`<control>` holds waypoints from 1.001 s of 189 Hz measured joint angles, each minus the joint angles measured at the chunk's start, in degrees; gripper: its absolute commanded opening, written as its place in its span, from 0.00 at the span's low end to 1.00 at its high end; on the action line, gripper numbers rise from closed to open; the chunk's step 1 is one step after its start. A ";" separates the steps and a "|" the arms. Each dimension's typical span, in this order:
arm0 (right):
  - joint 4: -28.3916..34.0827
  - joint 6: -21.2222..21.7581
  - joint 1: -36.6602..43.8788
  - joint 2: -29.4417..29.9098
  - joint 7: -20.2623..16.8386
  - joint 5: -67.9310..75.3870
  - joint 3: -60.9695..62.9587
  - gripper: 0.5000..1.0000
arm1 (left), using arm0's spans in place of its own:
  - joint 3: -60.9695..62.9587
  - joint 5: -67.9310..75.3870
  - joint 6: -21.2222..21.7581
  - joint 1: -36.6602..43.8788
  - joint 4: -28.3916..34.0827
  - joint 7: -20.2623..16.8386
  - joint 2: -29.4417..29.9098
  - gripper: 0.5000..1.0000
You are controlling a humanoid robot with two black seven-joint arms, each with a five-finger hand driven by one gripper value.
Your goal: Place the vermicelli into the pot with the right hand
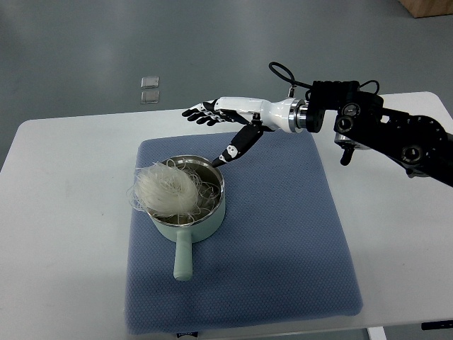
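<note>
A white rectangular table (64, 212) with rounded corners stands on a grey floor (85, 42). A blue textured rectangular fabric mat (283, 234) lies flat on the middle of the table. On the floor beyond the table's far edge lie two small clear square pieces (149, 89), one just behind the other.

Legible text, labels, brands, numbers, signs: none. A small dark tag (185, 333) at the near edge of the blue mat (283, 269) may carry print, but it is too small and blurred to read.
</note>
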 measured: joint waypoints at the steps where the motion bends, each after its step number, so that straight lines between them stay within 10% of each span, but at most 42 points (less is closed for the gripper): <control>1: -0.01 0.17 0.00 -0.11 -0.15 0.26 0.05 0.84 | 0.00 0.00 0.00 0.00 0.00 0.00 0.00 1.00; 92: -7.88 1.57 -7.55 -4.53 -2.98 38.60 0.29 0.84 | 0.00 0.00 0.00 -0.02 0.00 0.00 0.00 1.00; 189: -16.15 -7.17 -12.33 -1.01 -2.38 63.71 0.45 0.85 | 0.00 0.00 0.00 -0.01 0.00 0.00 0.00 1.00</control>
